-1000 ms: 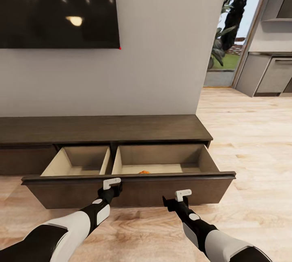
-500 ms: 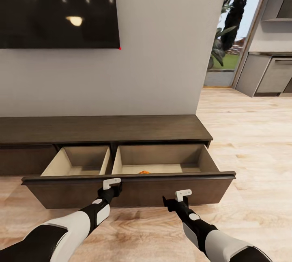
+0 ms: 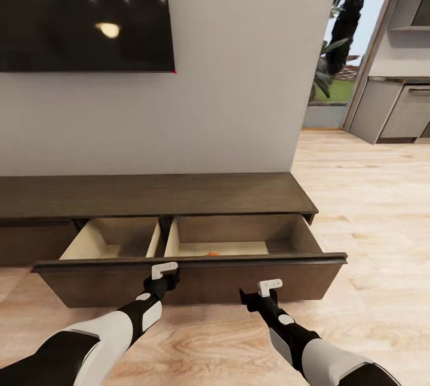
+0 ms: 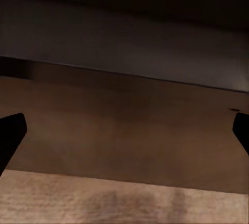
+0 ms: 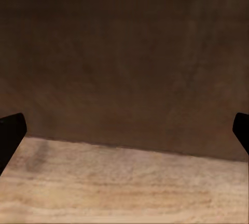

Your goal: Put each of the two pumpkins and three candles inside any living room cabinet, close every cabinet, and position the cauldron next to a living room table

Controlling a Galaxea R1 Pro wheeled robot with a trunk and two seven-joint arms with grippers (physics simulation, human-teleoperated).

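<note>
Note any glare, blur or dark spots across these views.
Head view: sharp; ceiling lights glare off the black TV, daylight at the doorway. Left wrist view: dim and soft against the drawer front. Right wrist view: likewise blurred, the floor brighter.

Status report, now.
Both grippers open, left gripper and right gripper at the drawer front. Drawer open, pumpkin inside. Nothing in the way.

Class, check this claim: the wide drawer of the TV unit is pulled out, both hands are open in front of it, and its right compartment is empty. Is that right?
Not quite. The right compartment is not empty: the head view shows a small orange pumpkin on its floor. The rest stands: the drawer is pulled out, with the left hand and right hand open in front of it.
</note>
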